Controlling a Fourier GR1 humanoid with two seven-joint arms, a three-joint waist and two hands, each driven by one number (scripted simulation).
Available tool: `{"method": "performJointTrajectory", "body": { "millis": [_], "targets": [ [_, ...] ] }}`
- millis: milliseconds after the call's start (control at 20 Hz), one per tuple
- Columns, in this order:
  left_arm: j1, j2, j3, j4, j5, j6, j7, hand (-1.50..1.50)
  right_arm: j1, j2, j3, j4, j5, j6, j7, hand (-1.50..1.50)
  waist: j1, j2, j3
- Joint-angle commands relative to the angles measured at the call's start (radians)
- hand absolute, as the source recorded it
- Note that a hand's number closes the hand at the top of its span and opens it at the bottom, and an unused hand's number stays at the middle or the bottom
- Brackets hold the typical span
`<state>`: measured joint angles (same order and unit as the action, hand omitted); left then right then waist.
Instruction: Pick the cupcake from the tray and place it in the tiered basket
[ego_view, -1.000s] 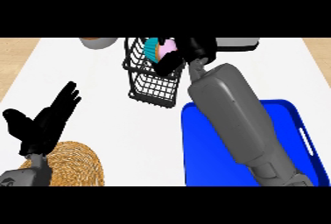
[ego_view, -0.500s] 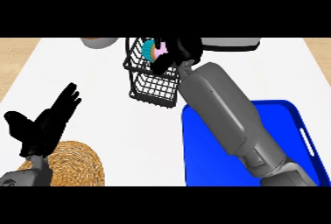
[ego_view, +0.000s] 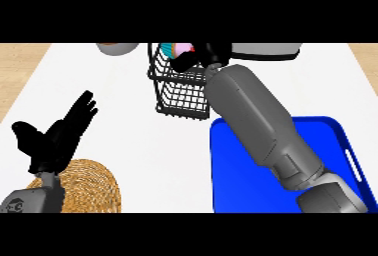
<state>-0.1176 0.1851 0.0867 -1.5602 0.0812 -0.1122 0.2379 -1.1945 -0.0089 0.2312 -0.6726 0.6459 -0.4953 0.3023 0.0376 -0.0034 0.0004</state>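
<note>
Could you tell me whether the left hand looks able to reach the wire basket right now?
Probably yes: the left hand is open and holds nothing, and only bare counter lies between it and the basket. The right hand, holding the cupcake, crowds only the basket's top.

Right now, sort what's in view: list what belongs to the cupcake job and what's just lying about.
Job: cupcake; tiered basket; blue tray; right hand, holding the cupcake at the basket's top.

Lying about: woven mat; grey bowl; grey dish; left hand, resting open at left.
</note>
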Motion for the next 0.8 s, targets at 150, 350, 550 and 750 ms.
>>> {"method": "performJointTrajectory", "body": {
  "millis": [150, 350, 550, 750],
  "targets": [
    [-0.035, -0.009, -0.014, -0.037, -0.020, 0.029, 0.064, 0.00, -0.110, 0.008, 0.058, 0.172, -0.094, -0.060, -0.024, -1.50, 0.023, 0.016, -0.001],
    [0.001, -0.018, -0.017, 0.002, -0.022, 0.006, 0.001, 0.00, -0.160, 0.008, -0.030, 0.191, -0.169, -0.080, -0.085, -1.50, 0.017, 0.018, -0.001],
    [0.010, 0.022, 0.020, 0.019, -0.001, -0.027, -0.020, 0.00, -0.090, 0.008, -0.063, 0.141, -0.295, -0.150, -0.144, -1.50, 0.015, 0.017, -0.001],
    [-0.003, -0.001, -0.001, -0.024, -0.006, -0.004, 0.033, 0.00, -0.116, 0.009, -0.138, 0.096, -0.413, -0.160, -0.156, -1.50, 0.012, 0.013, 0.000]
  ]
}}
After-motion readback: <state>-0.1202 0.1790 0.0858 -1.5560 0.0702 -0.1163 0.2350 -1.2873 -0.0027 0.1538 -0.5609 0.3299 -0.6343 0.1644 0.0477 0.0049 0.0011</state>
